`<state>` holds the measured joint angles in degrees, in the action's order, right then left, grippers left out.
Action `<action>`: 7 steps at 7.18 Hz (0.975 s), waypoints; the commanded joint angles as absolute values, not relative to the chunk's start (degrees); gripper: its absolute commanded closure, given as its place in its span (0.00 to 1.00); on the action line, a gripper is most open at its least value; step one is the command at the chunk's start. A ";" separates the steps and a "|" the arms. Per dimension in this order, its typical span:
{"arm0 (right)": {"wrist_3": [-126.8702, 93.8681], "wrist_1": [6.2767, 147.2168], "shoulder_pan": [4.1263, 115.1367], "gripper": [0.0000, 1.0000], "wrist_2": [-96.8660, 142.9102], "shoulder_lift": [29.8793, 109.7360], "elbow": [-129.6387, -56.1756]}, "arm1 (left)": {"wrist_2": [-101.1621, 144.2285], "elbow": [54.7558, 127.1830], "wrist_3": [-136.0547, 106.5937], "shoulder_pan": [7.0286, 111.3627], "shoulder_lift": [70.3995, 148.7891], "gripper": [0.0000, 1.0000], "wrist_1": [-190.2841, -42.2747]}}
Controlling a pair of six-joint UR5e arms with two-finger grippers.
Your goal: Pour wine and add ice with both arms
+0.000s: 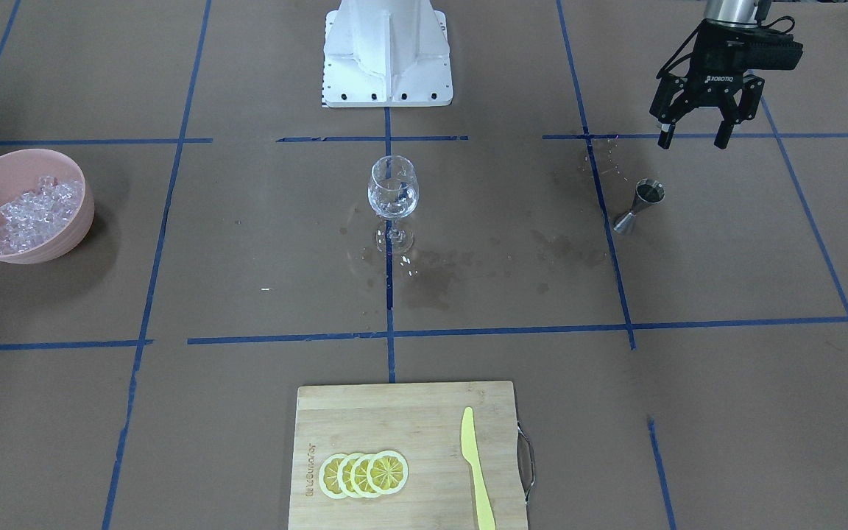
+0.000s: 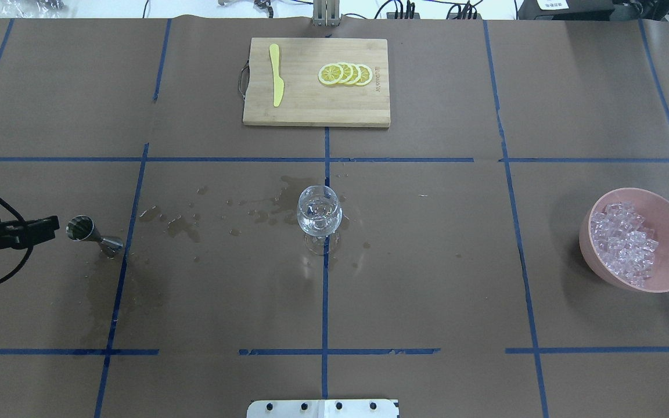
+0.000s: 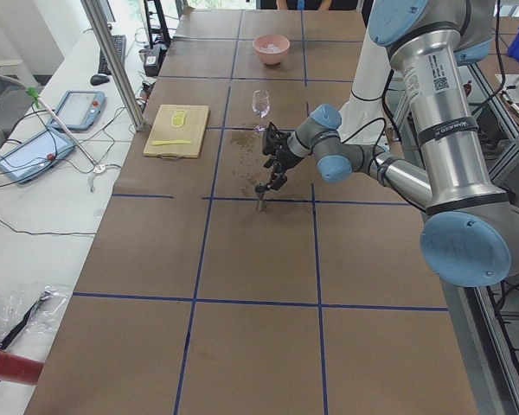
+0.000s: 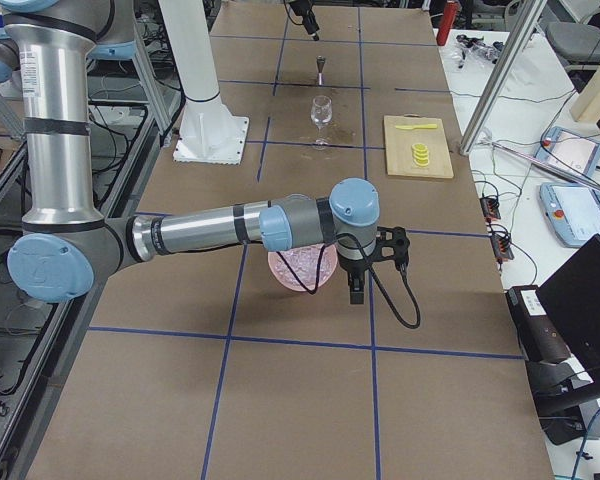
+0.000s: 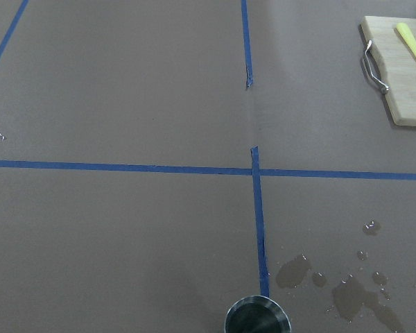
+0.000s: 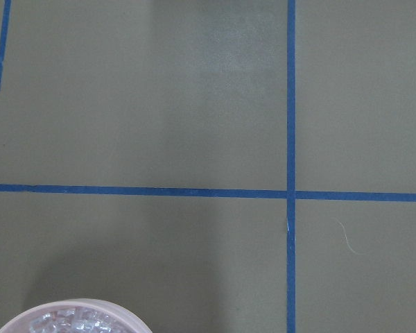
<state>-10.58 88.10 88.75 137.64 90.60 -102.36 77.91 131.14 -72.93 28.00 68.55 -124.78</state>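
Wine (image 1: 393, 205) is sitting in the wine glass (image 1: 393, 193) while the left hand (image 1: 693, 140) is hanging wide over the jigger (image 1: 641, 206); I cannot tell the spread of the right hand (image 4: 357, 288).

The surface (image 2: 427, 261) is papered brown and gridded with blue tape (image 2: 324, 302). White bench (image 3: 26, 259) alongside holds two tablets (image 3: 76, 108) and cables (image 3: 43, 232); metal post (image 3: 114, 65) at its edge.
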 commanded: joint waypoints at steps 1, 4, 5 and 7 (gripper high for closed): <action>-11.69 88.15 88.77 0.00 140.52 90.79 -103.36 | 63.96 131.04 -85.79 14.05 68.38 0.00 -120.27; -15.12 88.07 88.68 0.00 140.62 90.70 -104.32 | 53.28 130.26 -94.36 6.00 75.54 0.00 -102.30; -15.20 88.07 88.68 0.00 140.62 90.79 -104.24 | 51.09 127.90 -98.57 4.24 81.50 0.00 -94.65; -15.38 88.07 88.68 0.00 140.62 90.79 -104.41 | 43.89 122.27 -106.15 1.59 82.97 0.02 -92.46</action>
